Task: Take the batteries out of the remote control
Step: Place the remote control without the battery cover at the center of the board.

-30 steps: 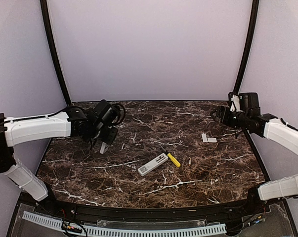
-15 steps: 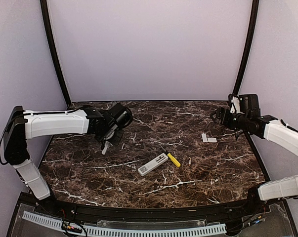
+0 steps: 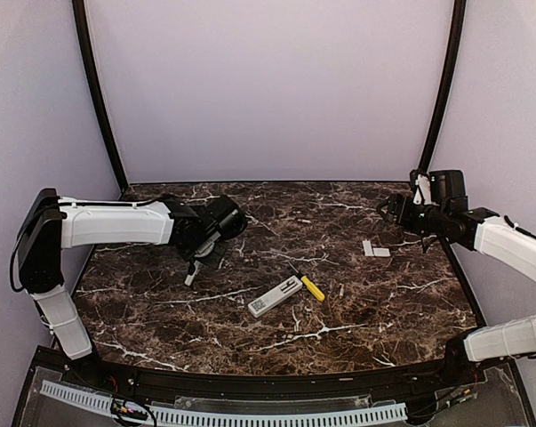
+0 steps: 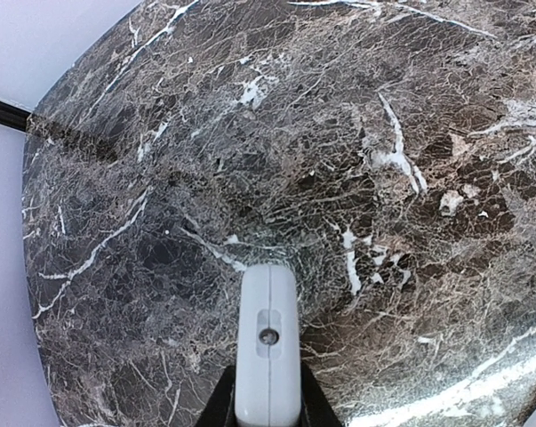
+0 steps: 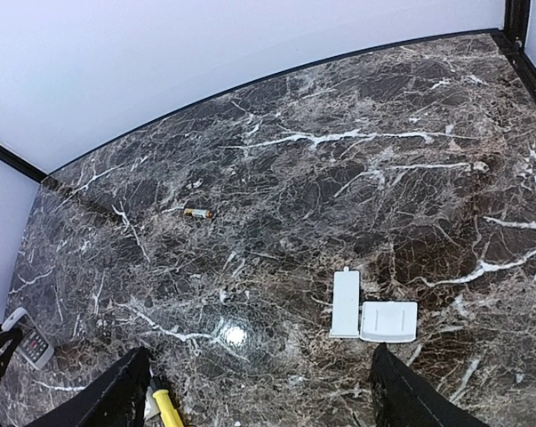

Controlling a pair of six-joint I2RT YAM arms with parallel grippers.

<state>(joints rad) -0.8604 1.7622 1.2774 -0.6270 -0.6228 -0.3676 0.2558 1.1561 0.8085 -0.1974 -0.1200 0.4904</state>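
One battery [image 5: 197, 213] lies loose on the far side of the bench [image 3: 250, 338], well apart from both tools, so at least that cell is out. Left tool [image 4: 268, 405] is pinched narrow on the small remote [image 4: 268, 338], gripping one end, side edge toward its camera, free end tipped at the bench. That is probably to shake or drop a cell out; the bay is hidden, so cannot tell if any remain. Right tool [image 5: 259, 356] hangs wide and empty above the two white covers [image 5: 388, 321], likely waiting. Long remote [image 3: 275, 297] lies mid-bench just beside the yellow-handled screwdriver [image 3: 312, 287], probably there for cover screws.
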